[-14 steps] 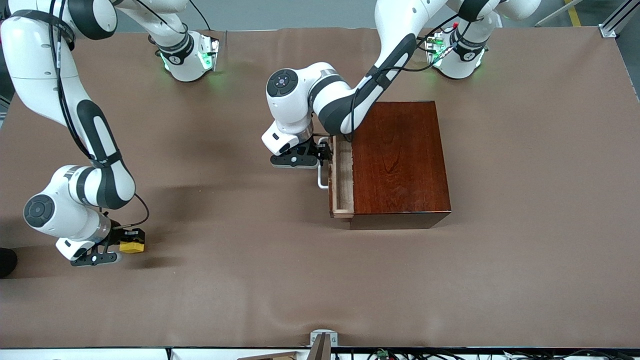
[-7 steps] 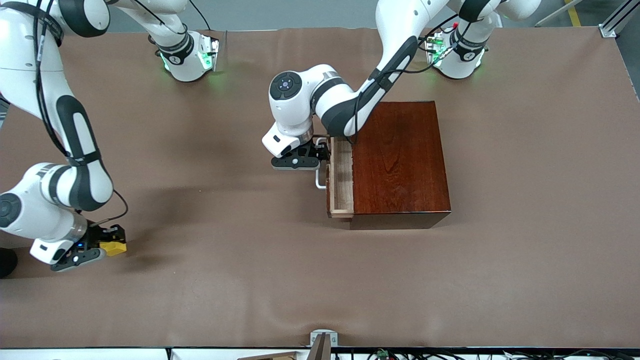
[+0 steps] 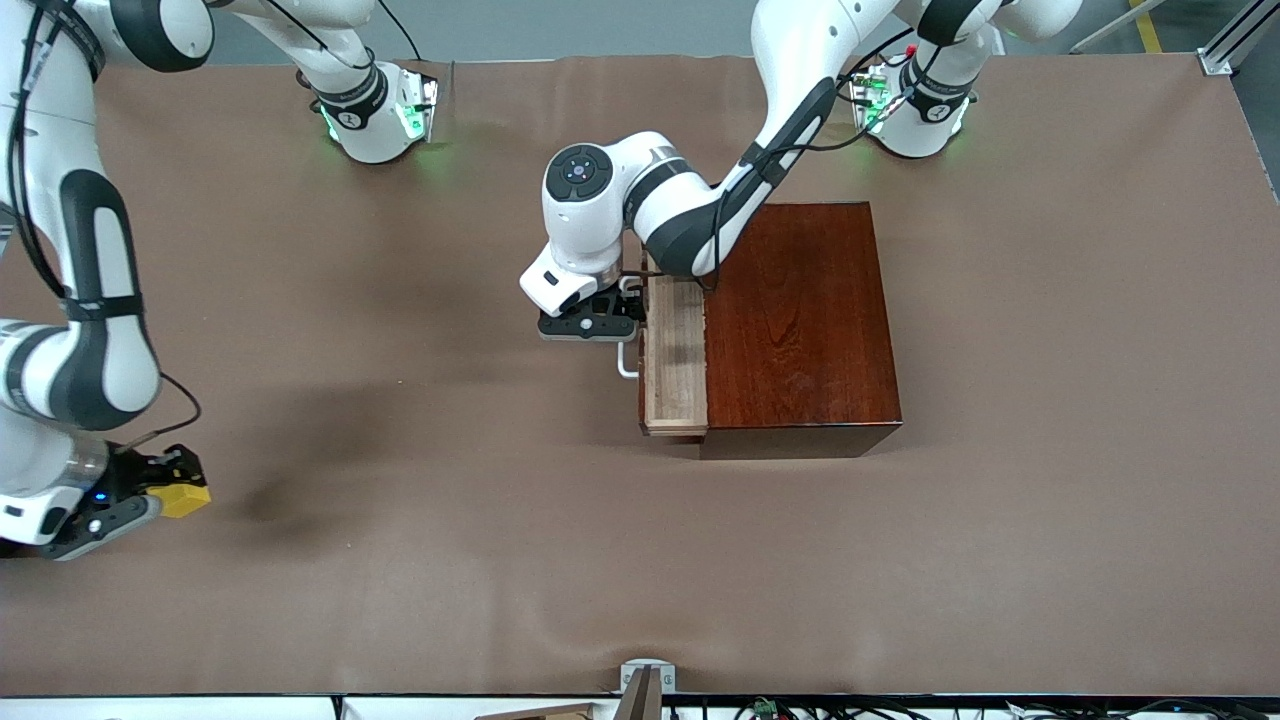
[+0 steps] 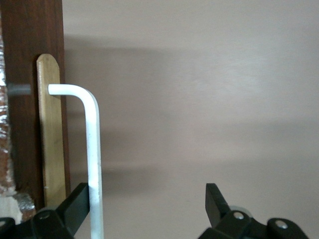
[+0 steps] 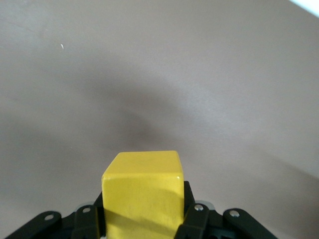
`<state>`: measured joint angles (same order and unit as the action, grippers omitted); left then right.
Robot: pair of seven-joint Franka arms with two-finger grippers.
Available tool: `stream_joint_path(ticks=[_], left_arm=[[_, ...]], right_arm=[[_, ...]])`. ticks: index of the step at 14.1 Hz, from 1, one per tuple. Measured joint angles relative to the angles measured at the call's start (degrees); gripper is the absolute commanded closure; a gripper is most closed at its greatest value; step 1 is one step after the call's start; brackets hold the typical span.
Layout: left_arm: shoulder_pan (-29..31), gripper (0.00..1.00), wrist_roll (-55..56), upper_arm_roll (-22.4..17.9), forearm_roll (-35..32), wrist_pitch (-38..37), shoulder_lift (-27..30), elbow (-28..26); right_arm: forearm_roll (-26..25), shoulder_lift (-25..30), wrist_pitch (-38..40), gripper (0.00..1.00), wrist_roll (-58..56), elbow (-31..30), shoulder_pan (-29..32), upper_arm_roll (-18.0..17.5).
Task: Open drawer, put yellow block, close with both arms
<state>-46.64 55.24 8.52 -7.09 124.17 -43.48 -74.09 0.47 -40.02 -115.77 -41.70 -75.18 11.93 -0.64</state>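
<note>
Here, plain bright yellow block [image 5: 143, 191], cube-shaped.

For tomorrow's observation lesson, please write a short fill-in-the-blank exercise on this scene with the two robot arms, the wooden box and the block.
1. The right gripper holds a ____ block.
2. The drawer of the wooden box is partly ____.
3. The left gripper is at the drawer's white ____.
4. The inside of the drawer holds ____.

Missing words: yellow; open; handle; nothing

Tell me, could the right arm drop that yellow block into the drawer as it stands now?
Probably yes. The drawer is partly pulled out, its pale inside bare. The right pincer grips the yellow block above bare table; only the left pincer at the handle crowds one end.
</note>
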Motion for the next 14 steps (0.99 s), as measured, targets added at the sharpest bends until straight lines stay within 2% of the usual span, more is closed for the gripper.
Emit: stream_joint_path(ticks=[3, 10, 14], left_arm=[[-0.1, 0.0, 0.0, 0.4, 0.2, 1.5, -0.3, 0.2], [-0.7, 0.0, 0.0, 2.2, 2.2, 6.9, -0.8, 0.6], [-0.2, 0.0, 0.1, 2.0, 2.2, 6.6, -0.8, 1.8]], right_arm=[[0.0, 0.3, 1.7, 1.0, -4.9, 2.5, 0.1, -0.2], [0.0, 0.3, 1.7, 1.0, -19.7, 2.6, 0.1, -0.6], [0.0, 0.3, 1.7, 1.0, -27.6, 2.7, 0.1, -0.7]])
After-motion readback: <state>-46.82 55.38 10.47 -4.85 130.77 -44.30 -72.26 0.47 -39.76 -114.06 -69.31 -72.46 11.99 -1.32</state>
